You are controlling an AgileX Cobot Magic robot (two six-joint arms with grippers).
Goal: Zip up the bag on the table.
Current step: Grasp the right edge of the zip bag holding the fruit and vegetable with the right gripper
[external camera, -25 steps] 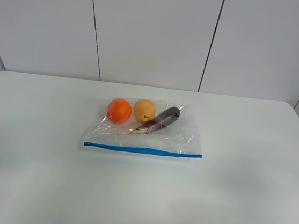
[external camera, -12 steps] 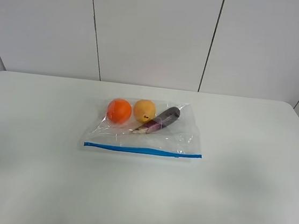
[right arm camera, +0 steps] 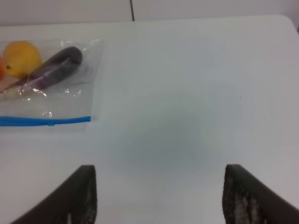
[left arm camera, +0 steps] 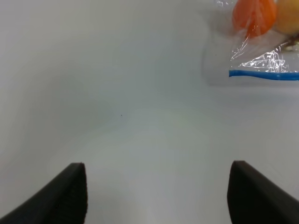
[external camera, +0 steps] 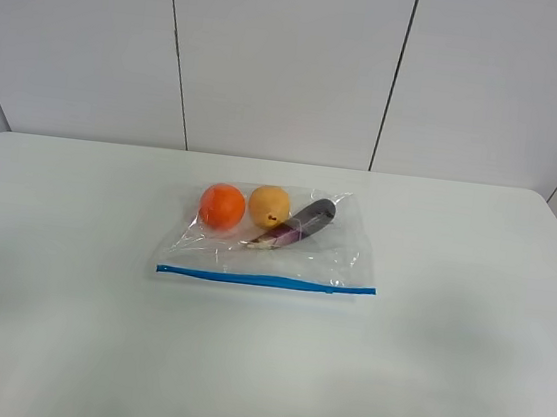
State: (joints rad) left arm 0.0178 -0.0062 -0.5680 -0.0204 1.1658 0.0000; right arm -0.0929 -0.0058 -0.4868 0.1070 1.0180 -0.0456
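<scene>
**Scene before contact.** The bag (external camera: 269, 248) lay flat near the middle of the table (external camera: 52, 344). Its blue zipper strip (external camera: 265, 280) ran along the near edge. The orange (external camera: 222, 205), yellow fruit (external camera: 270, 206) and eggplant (external camera: 297, 223) were bunched toward the far edge. Your left gripper (left arm camera: 159, 200) hung spread wide and empty over bare table, well apart from the strip's left end. Your right gripper (right arm camera: 161, 200) was likewise spread and empty, off the strip's right end.

**Likely faults from here:**
- The light, unanchored bag would probably slide or buckle if you dragged along the strip without pinning the opposite end.
- Slack film could fold into the closure.
- A pinch set too low might meet only the table.
</scene>
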